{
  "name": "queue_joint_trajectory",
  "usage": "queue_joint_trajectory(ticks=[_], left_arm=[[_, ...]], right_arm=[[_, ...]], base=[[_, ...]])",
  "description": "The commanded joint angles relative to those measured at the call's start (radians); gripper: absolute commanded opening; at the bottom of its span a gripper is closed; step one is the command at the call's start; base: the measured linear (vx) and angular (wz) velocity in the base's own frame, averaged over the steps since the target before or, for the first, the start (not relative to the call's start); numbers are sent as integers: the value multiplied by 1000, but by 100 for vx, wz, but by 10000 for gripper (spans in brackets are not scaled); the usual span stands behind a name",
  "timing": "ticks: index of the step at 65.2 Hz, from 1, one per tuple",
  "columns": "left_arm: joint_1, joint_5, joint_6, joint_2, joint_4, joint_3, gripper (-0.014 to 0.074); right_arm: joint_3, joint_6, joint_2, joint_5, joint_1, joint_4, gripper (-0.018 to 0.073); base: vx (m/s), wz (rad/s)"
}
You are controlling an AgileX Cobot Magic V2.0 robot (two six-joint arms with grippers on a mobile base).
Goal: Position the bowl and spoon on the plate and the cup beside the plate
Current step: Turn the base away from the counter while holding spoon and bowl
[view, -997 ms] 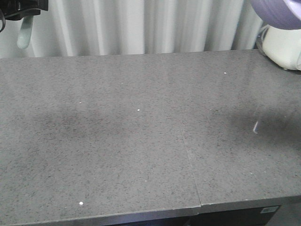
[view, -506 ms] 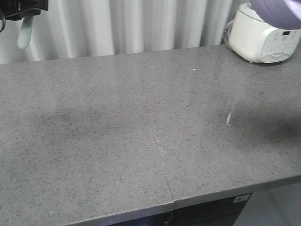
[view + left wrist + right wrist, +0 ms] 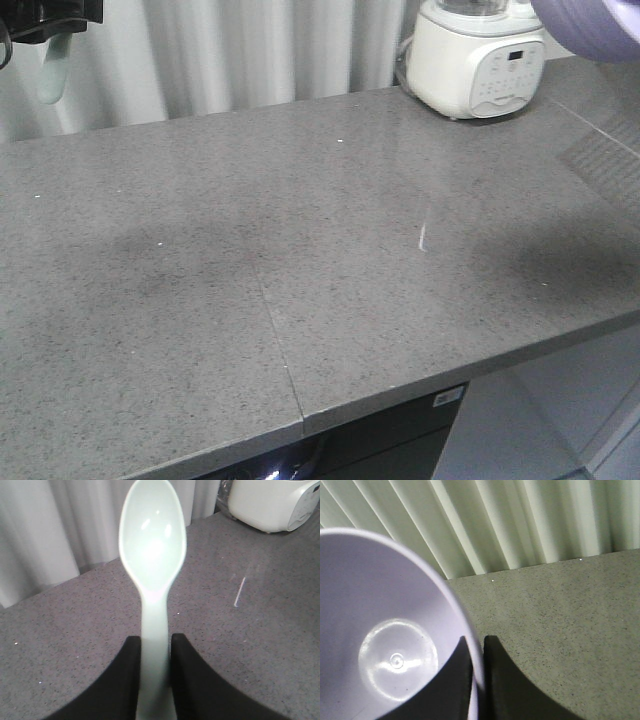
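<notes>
– Two task things are up in the air, neither on the desk [image 3: 300, 260]. The grey desk fills most of the front view. No plate or cup shows in any view.

– So the first risk is setting down with no plate to aim at. What else is big?

– A white appliance [image 3: 478, 62] stands at the upper right, on the desk's far edge. The bowl [image 3: 385, 630] hangs in the top right corner, beside the appliance in the frame and well above the surface.

– A careless swing there could clip it, I'd judge. How is the bowl held?

– The right fingers [image 3: 507, 680] pinch its wall, one inside and one outside. That's glossy plastic on a thin edge grip, so it may pivot or slide out.

– And the spoon?

– The spoon [image 3: 152, 550] is at the upper left of the front view. Its handle is squeezed between the left fingers [image 3: 125, 680], with the scoop sticking out. Held by the handle alone, it could twist and land off-centre.
</notes>
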Motion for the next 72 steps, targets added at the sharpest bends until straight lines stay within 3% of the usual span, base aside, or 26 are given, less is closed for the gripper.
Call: queue_joint_trajectory(ticks=[1, 72], left_arm=[[-2, -65, -5, -34, -10, -26, -8], [-2, -65, -5, -34, -10, -26, -8]], right_arm=[[-30, -10, -33, 40, -5, 76, -6], [-30, -10, -33, 40, -5, 76, -6]], base=[[-1, -23], [-2, -25]])
